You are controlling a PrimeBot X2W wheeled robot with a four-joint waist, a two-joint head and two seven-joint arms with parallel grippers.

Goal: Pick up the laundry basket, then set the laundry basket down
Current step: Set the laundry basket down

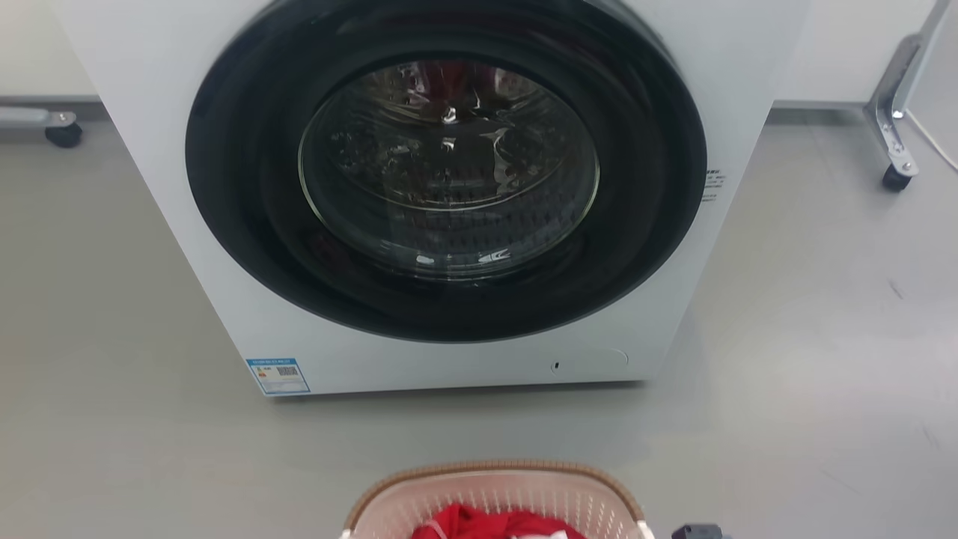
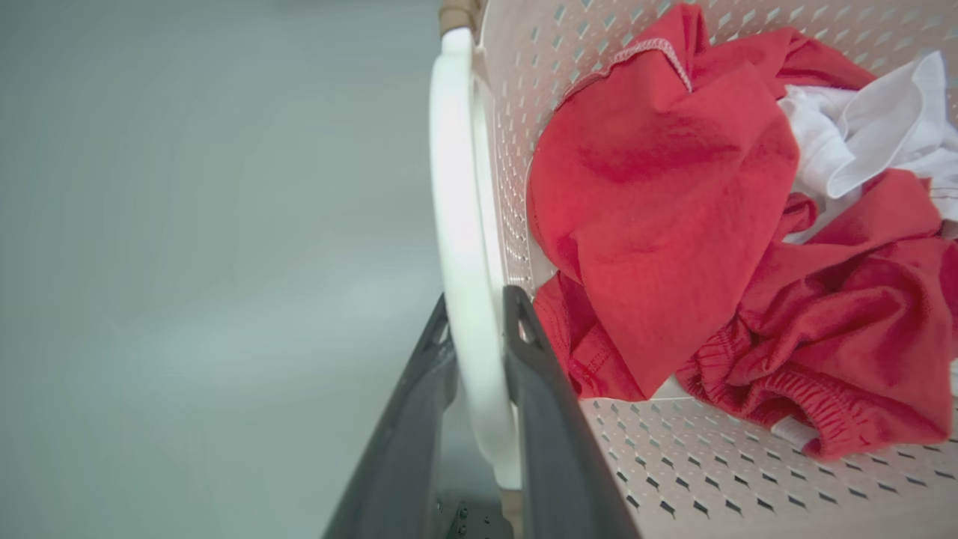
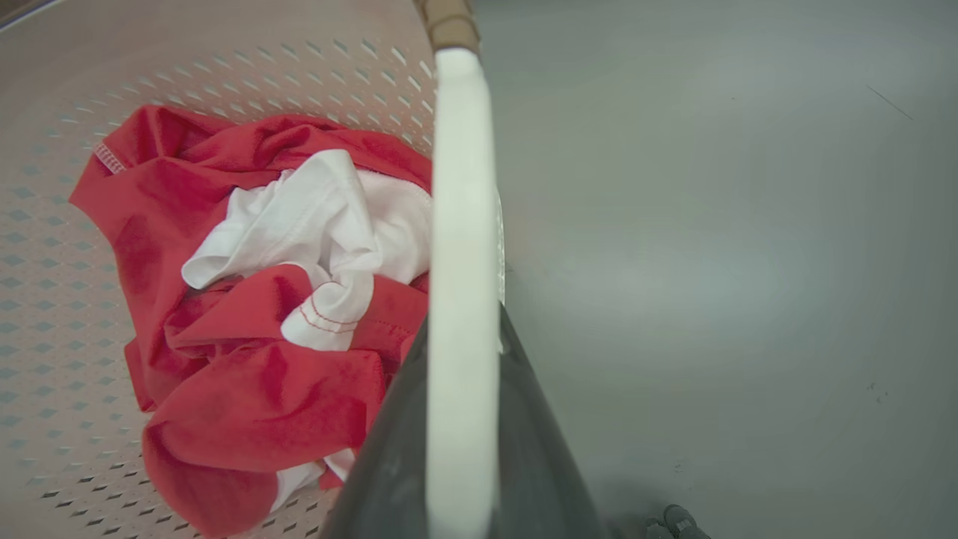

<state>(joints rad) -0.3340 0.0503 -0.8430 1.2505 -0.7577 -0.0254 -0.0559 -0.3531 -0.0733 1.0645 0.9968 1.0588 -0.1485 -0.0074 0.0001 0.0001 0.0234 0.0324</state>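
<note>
The laundry basket (image 1: 494,473), cream-pink and perforated with a brown woven-look rim, sits at the bottom middle of the head view, in front of the washing machine. It holds red clothes (image 2: 658,187) and a white garment (image 3: 299,217). My left gripper (image 2: 479,307) is shut on the basket's white left handle (image 2: 453,187), one dark finger on each side of it. My right gripper (image 3: 464,322) is shut the same way on the white right handle (image 3: 460,187). Whether the basket's base touches the floor is hidden.
A large white washing machine (image 1: 224,299) with a round dark glass door (image 1: 449,172), shut, stands close ahead of the basket. Grey floor (image 1: 823,337) spreads to both sides. Wheeled metal frames stand at the far left (image 1: 63,135) and far right (image 1: 894,176).
</note>
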